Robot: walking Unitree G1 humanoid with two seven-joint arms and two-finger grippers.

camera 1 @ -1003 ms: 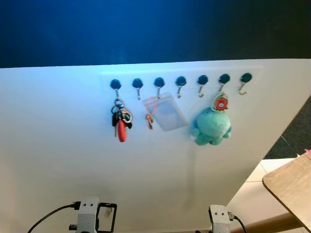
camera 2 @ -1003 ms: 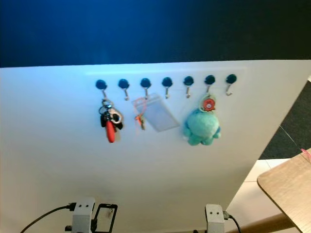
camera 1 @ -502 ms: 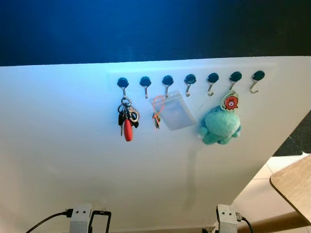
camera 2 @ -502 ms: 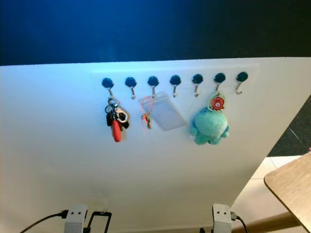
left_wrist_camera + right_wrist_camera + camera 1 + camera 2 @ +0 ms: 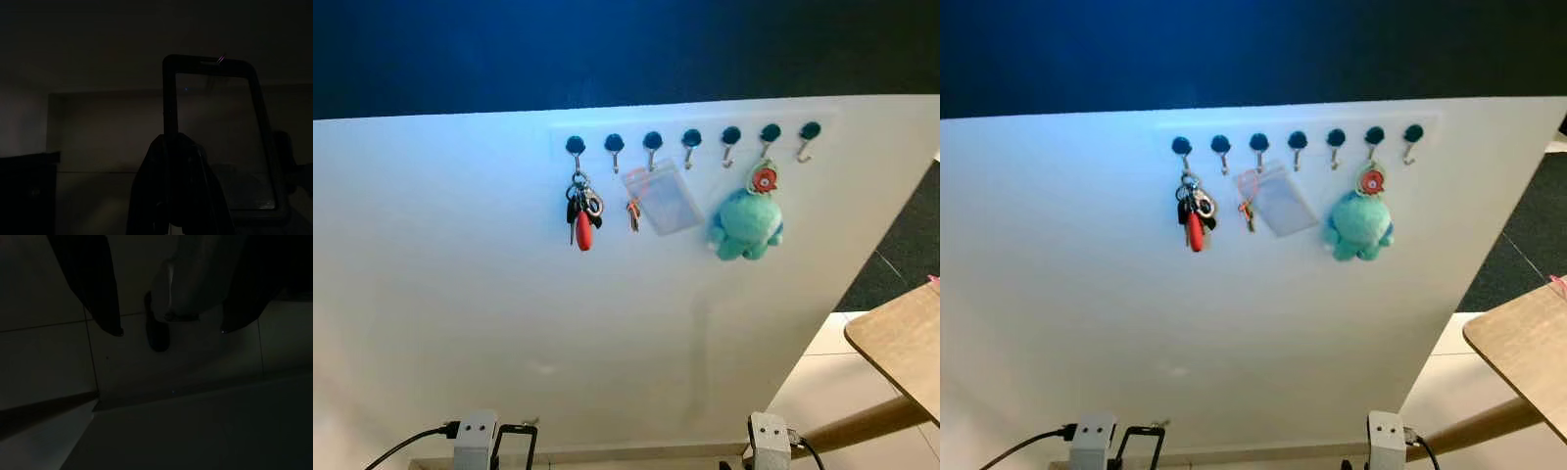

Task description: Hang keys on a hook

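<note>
A bunch of keys with a red fob (image 5: 581,215) hangs from the leftmost hook (image 5: 575,147) in a row of blue-capped hooks on a white panel (image 5: 460,294). The arms hang low; their silver wrists (image 5: 475,436) (image 5: 767,436) show at the bottom edge, well below the keys. In the dark left wrist view my left gripper (image 5: 172,139) looks shut, its fingers pressed into one dark mass with a black-framed clear holder gripped in them. My right gripper (image 5: 170,332) hangs open over a tiled floor, its fingers (image 5: 98,289) wide apart.
A clear badge holder (image 5: 662,199) with a small key hangs from the third hook, a teal plush (image 5: 745,223) from the sixth. The other hooks, such as the last one (image 5: 808,137), are bare. A wooden table corner (image 5: 901,343) juts in at the right.
The whole picture has shifted: the panel and hooks look smaller and higher, so the camera has moved back. The keys stay on the leftmost hook. The arms still hang low.
</note>
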